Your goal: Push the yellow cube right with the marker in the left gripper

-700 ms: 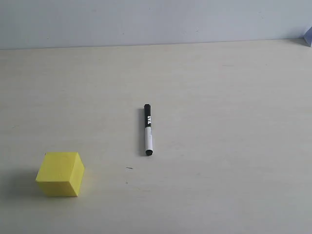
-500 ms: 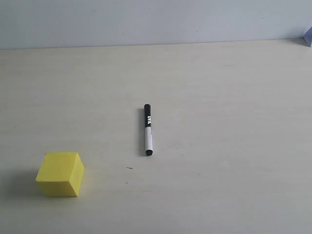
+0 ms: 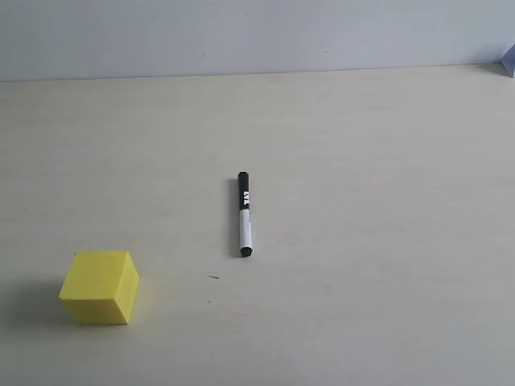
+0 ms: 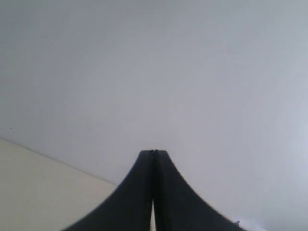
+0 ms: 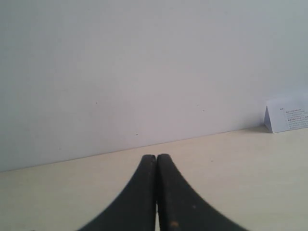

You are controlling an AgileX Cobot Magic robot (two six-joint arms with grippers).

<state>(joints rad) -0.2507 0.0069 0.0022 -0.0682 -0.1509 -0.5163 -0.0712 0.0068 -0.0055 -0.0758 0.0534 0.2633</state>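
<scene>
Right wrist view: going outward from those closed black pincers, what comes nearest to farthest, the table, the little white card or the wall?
From the right gripper:
1. Table: spreads out just beyond its tips.
2. White printed card: stands on the table near its far edge.
3. Wall: behind the card, farthest.

Three cameras facing the wall [image 3: 257,36]
Exterior looks down over the surface [image 3: 362,241] toward the wall; both wrist cameras sit low, facing it.
</scene>
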